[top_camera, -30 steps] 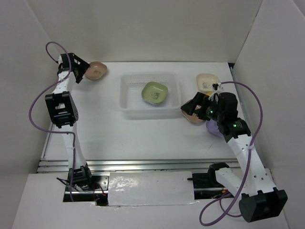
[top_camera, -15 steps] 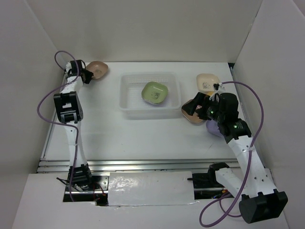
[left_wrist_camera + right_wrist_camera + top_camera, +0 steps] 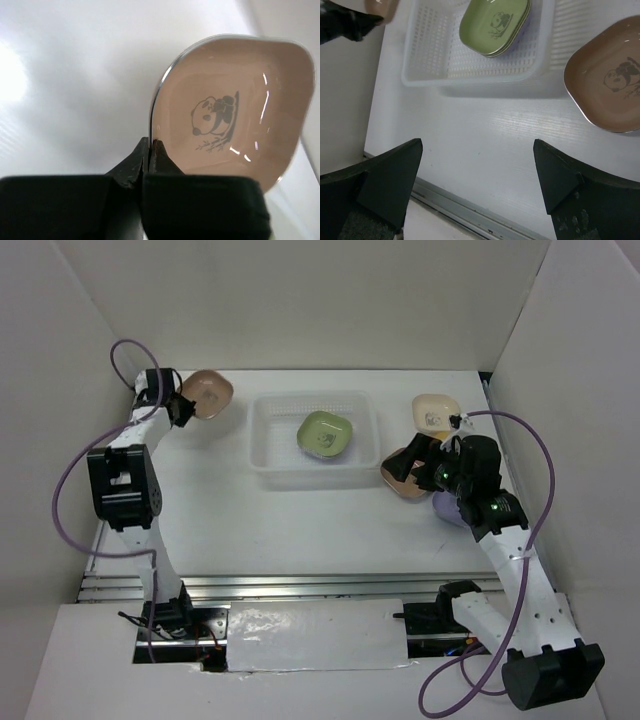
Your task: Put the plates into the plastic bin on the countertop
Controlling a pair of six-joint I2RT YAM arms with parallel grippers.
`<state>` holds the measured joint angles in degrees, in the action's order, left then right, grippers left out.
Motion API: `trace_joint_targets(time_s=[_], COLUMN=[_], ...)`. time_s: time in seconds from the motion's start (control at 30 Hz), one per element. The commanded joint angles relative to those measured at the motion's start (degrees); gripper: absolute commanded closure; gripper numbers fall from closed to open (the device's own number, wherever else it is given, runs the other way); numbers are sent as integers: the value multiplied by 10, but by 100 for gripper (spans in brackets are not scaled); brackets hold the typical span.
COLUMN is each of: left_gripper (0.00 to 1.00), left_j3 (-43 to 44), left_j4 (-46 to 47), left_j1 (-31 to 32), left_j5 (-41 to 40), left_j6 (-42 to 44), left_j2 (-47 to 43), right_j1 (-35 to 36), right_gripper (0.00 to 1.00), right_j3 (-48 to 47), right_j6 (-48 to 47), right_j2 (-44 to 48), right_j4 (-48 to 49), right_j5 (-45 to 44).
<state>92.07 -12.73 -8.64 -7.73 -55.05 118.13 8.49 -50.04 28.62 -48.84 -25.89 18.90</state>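
Note:
My left gripper [image 3: 182, 406] is shut on the near rim of a brownish-pink plate [image 3: 209, 392] at the far left of the countertop [image 3: 260, 520]. In the left wrist view the thin rim sits between the closed fingertips [image 3: 156, 148], and the plate [image 3: 235, 105] shows a panda mark. The plastic bin [image 3: 272, 445] stands mid-table with a green plate [image 3: 325, 433] inside. My right gripper [image 3: 408, 464] hangs open over a second brownish-pink plate [image 3: 396, 480]. In the right wrist view this gripper [image 3: 478, 145] holds nothing, and the bin [image 3: 435, 55] and green plate [image 3: 495, 22] lie ahead.
A cream plate [image 3: 435, 412] lies at the back right. A purple plate [image 3: 446, 508] peeks out under the right arm. White walls enclose the table on three sides. A metal rail [image 3: 300, 585] runs along the near edge. Purple cables loop off both arms.
My left gripper went from open to shut on the brownish-pink plate's rim. That plate has shifted slightly to the right and up with the wrist. The right arm has stayed still.

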Motion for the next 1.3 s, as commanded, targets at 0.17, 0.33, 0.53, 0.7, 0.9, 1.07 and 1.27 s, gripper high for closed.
trace_joint_targets(time_s=[0.17, 0.33, 0.53, 0.7, 0.9, 1.07, 1.27], left_gripper=[100, 100, 100, 95, 94, 10, 1], left_j3=[135, 363, 403, 332, 377, 319, 275], left_j4=[25, -136, -174, -144, -195, -179, -174], left_j1=[101, 154, 191, 240, 276, 280, 297], left_j5=[255, 386, 365, 314, 265, 210, 169], left_j6=[269, 376, 408, 420, 434, 417, 395], left_j2=[-93, 37, 113, 98, 157, 108, 5], right_j1=[-9, -15, -19, -20, -23, -23, -25], right_gripper=[0, 0, 0, 0, 0, 0, 0], right_j3=[28, 6, -8, -2, -4, -10, 6], right_j6=[12, 12, 13, 20, 22, 21, 52], right_j2=[4, 24, 73, 105, 123, 127, 112], right_j4=[35, -8, -53, -76, -94, -104, -99], right_j5=[-37, -41, -40, -49, -50, -62, -116])
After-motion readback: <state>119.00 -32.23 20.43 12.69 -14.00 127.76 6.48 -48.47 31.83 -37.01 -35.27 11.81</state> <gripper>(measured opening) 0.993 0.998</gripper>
